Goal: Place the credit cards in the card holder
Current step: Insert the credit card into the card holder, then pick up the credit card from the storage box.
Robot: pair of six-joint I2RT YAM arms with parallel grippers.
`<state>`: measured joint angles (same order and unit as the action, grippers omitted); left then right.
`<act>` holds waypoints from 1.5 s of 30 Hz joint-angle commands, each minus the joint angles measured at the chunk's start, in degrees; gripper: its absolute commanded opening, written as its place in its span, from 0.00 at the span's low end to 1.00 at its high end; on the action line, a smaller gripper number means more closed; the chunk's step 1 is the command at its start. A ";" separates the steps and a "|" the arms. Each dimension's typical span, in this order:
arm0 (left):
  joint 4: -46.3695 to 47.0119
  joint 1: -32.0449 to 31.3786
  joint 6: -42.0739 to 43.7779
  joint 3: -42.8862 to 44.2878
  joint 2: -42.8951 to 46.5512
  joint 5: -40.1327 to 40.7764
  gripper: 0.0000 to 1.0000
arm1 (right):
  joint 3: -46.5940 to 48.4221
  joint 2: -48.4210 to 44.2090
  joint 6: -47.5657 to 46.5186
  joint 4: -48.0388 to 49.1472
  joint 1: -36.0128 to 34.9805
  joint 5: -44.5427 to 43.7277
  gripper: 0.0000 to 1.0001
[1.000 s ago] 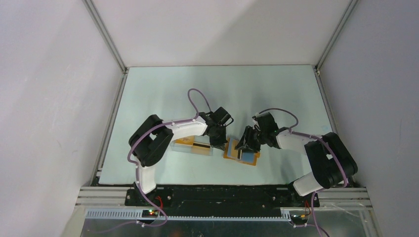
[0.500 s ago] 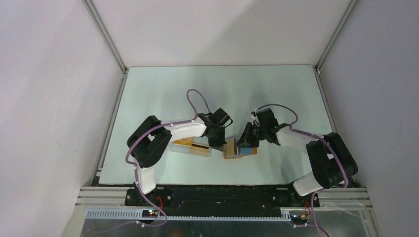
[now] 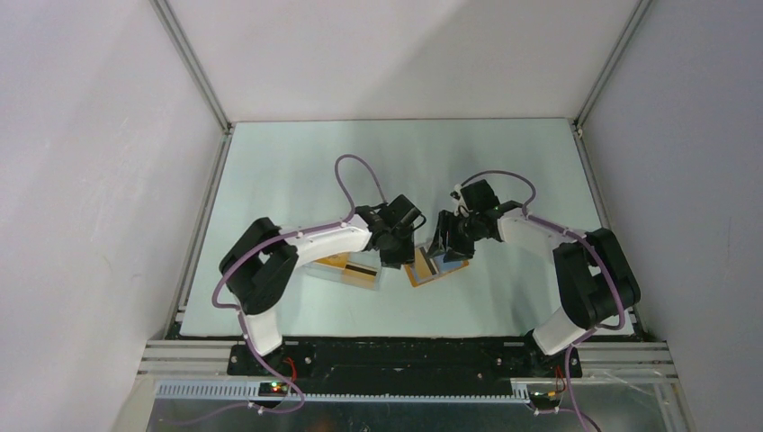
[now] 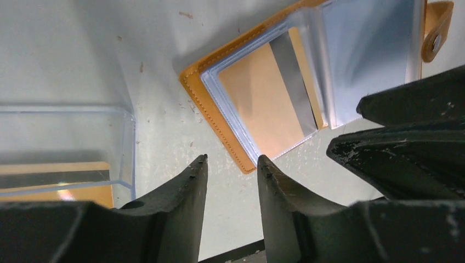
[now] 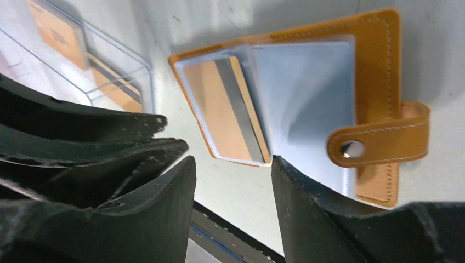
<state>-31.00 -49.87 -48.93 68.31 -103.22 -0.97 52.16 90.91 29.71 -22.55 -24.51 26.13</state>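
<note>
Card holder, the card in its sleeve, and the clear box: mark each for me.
card holder [image 5: 378,60], right wrist view, orange leather cover.
card in its sleeve [image 5: 205,104], right wrist view, golden face.
clear box [image 4: 66,137], left wrist view, transparent front wall.

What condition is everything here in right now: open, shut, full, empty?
Orange leather card holder: lying open, strap unsnapped.
Striped golden card: tucked inside the holder's clear pocket.
Clear plastic box: holding golden cards.
Left arm's jaws: apart, empty.
Right arm's jaws: apart, empty.
</note>
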 commanded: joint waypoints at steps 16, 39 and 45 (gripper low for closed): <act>-0.32 4.75 7.74 11.67 -8.59 4.92 0.44 | -6.09 -6.17 0.44 -3.94 2.72 3.06 0.00; -1.42 0.69 3.43 8.49 -10.96 1.44 0.12 | -1.79 3.85 1.68 -8.15 5.53 -11.79 0.00; -1.48 -4.60 -0.73 5.78 -7.69 0.64 0.12 | 6.90 9.60 -0.77 -10.07 6.63 -12.02 0.00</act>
<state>-30.98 -50.78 -45.69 76.03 -112.97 1.43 53.76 97.17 31.31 -32.67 -18.52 16.67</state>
